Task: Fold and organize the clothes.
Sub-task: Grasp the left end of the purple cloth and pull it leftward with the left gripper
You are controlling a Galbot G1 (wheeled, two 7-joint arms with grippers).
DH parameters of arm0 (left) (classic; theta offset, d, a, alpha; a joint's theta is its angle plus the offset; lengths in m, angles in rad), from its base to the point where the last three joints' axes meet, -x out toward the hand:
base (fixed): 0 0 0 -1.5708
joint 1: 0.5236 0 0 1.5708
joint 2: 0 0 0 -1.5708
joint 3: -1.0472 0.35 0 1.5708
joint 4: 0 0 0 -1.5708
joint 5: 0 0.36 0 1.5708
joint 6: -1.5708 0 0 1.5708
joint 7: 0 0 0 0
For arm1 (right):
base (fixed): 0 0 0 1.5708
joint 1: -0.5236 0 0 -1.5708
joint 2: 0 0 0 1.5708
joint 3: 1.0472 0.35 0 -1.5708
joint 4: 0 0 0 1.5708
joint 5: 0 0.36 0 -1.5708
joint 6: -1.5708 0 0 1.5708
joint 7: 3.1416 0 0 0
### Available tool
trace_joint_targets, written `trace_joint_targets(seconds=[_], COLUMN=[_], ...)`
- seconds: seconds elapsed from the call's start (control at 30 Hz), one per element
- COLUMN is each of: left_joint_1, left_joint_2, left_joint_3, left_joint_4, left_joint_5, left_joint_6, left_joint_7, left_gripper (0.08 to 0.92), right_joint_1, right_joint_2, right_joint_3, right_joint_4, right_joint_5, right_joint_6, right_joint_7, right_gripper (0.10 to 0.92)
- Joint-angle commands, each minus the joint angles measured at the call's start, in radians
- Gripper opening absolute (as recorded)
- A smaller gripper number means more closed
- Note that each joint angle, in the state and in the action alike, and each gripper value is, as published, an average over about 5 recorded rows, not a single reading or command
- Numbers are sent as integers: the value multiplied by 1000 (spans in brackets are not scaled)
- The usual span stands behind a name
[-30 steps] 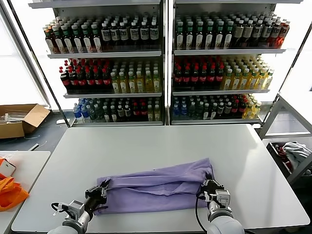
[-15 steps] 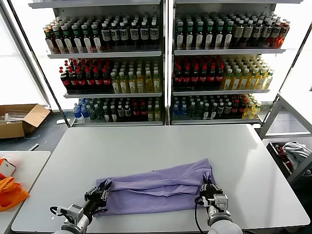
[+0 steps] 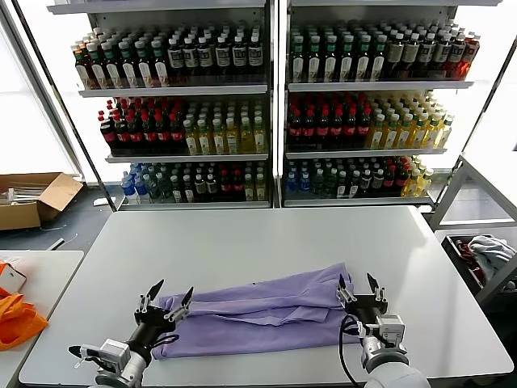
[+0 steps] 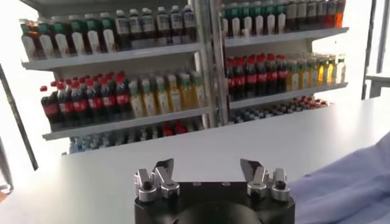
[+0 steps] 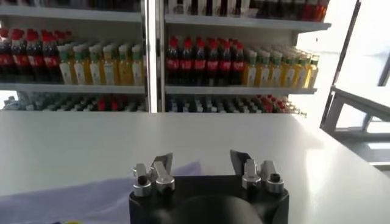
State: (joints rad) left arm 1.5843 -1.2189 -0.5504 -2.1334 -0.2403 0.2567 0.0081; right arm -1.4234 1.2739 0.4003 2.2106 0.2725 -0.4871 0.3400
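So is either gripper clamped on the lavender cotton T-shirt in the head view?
No: the left gripper and right gripper both stand open above the lavender T-shirt, holding nothing.

A folded lavender T-shirt (image 3: 262, 311) lies on the white table (image 3: 242, 242).

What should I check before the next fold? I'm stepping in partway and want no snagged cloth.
1. Left gripper open and free of cloth: ok, its fingers are spread at the left end of the T-shirt, nothing between them.
2. Right gripper open and free of cloth: ok, spread at the shirt's right end.
3. Shirt wholly on the table: ok, a long folded band near the front edge, nothing overhanging.
4. Band lies flat: not ok, creases and an uneven top edge show.
5. Sleeves tucked in: cannot tell.
6. Room behind the shirt for folding: ok, bare tabletop there.
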Motion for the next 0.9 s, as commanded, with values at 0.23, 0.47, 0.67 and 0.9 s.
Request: trace_joint_targets(seconds=[0.23, 0.47, 0.67, 0.9], left_joint_1=[16, -3, -6, -11], left_joint_2=[-128, -145, -131, -125], left_joint_3=[-28, -14, -13, 0], left_joint_4=[99, 152, 175, 192], left_joint_5=[-3, -18, -21, -34], left_joint_6=[48, 55, 61, 63], left_joint_7=[-84, -76, -65, -47], left_gripper=[822, 823, 823, 790], right_joint_1=[3, 22, 51, 65], right_joint_2=[-41, -43, -35, -33], right_joint_3=[33, 21, 6, -4], right_joint_4=[57, 25, 11, -2], right_joint_5=[59, 67, 68, 67], right_joint_6=[2, 8, 2, -2], right_joint_7=[4, 1, 0, 0], right_gripper=[822, 823, 823, 823])
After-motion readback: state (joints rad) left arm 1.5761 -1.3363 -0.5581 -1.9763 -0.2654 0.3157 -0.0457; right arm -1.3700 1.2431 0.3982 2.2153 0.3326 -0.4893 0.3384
